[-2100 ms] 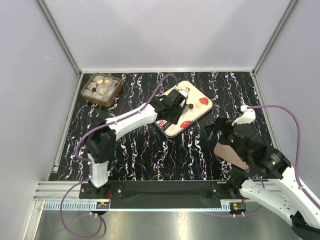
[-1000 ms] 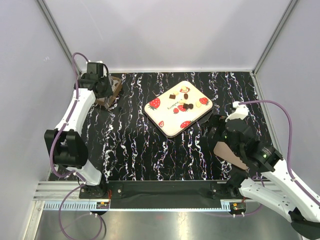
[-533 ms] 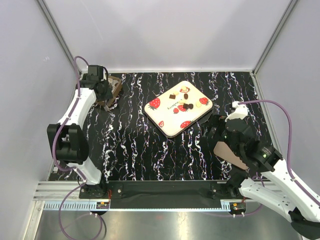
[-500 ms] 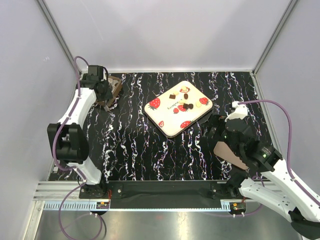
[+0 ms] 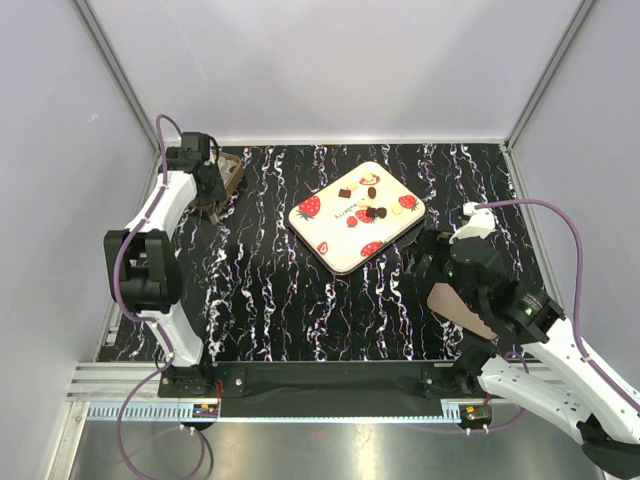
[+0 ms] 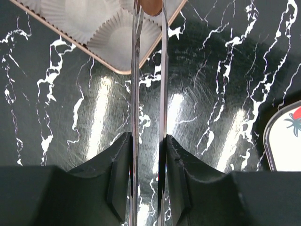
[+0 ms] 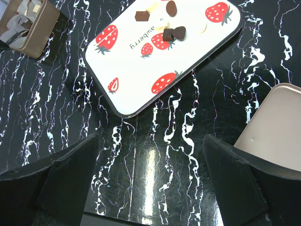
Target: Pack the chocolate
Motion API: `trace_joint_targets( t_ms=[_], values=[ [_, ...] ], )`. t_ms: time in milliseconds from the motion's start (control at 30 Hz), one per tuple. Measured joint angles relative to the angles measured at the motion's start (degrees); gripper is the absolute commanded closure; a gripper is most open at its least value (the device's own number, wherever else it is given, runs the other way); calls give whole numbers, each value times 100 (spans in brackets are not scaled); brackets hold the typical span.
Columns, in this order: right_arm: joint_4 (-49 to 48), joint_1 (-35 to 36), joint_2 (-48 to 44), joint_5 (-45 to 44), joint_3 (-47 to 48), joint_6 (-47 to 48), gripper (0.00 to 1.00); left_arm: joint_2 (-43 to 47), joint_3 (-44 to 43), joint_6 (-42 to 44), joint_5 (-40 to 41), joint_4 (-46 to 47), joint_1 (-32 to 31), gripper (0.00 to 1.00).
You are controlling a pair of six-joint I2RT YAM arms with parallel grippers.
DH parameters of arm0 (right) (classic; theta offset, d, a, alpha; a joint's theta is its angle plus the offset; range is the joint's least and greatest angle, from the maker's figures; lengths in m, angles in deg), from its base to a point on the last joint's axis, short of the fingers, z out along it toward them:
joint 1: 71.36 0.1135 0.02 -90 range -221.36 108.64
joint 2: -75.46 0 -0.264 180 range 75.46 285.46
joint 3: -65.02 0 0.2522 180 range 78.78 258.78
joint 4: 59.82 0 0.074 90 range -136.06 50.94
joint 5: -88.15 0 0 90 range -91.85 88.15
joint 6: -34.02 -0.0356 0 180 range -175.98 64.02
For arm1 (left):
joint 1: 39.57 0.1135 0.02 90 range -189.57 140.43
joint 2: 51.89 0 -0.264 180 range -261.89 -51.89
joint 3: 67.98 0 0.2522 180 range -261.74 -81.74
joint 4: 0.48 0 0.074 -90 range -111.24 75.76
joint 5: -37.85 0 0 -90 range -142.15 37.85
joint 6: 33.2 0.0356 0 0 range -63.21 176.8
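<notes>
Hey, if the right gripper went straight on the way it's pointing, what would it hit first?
Most likely the strawberry tray; the open right gripper tilts down toward it. Depth is unclear, so possibly the tray's near rim.

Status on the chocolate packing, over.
Left gripper shut on brown chocolate over brown box. Right gripper open, near strawberry tray. More chocolates on tray. Nothing blocking.

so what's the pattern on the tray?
The tray is white with red strawberries and a dark rim. It shows best in the right wrist view.
</notes>
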Motion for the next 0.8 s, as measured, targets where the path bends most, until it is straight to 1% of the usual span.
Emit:
trace_joint_targets(
  t_ms=[267, 333, 500, 800],
  values=[
    [-2, 0, 2, -4, 0, 4, 0, -92, -52, 87, 55, 39, 0, 61],
    [-7, 0, 2, -4, 0, 2, 0, -92, -59, 107, 59, 35, 0, 58],
    [-22, 0, 2, -4, 0, 2, 0, -96, -125, 131, 61, 37, 0, 56],
    [-35, 0, -28, -2, 0, -7, 0, -50, -245, 157, 55, -63, 0, 56]
  ],
)
